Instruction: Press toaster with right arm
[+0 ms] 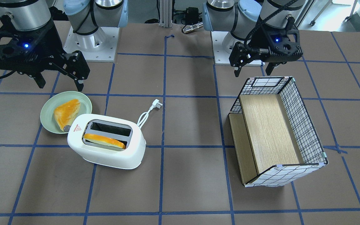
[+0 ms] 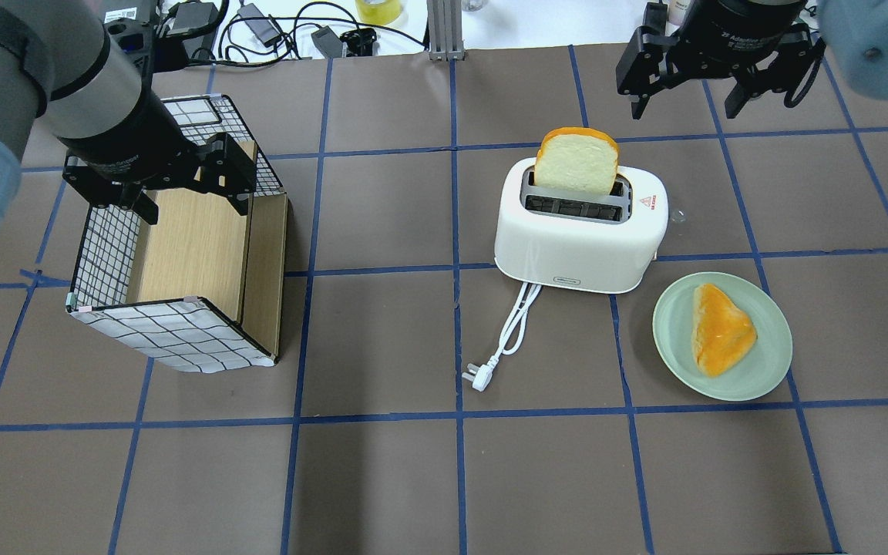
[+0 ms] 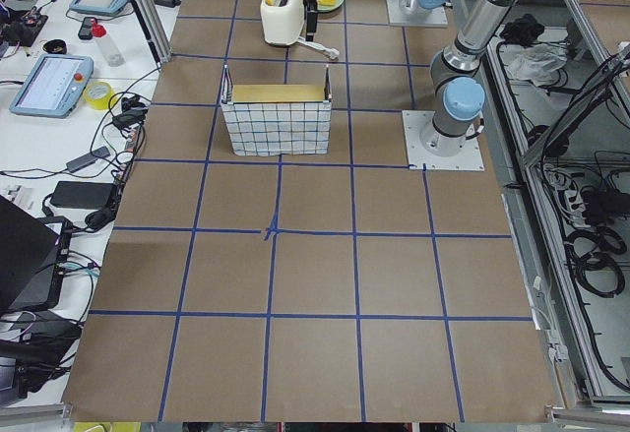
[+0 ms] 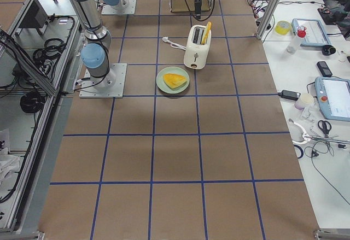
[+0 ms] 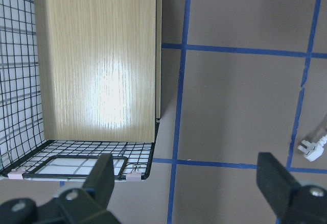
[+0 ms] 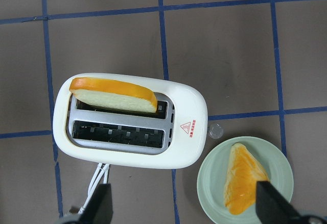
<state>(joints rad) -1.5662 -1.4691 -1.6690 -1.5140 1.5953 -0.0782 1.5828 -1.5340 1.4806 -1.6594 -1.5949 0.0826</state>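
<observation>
Brown worktop (image 2: 382, 478), blue tape grid. Right tool (image 2: 684, 108), fingers apart, raised well above toaster (image 2: 579, 239) and green plate (image 2: 671, 347). 1 bread slice (image 2: 575, 162) upright in 1 of 2 slots; toast wedge (image 2: 721, 327) on plate. Toaster right of centre, well apart from mesh basket (image 2: 97, 254) under spread left tool (image 2: 193, 206). Slots seen straight down only from right wrist.

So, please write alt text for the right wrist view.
A white toaster seen from above holds one bread slice in one slot; the other is empty. A green plate with a second slice sits beside it. The right gripper hangs open above.
</observation>
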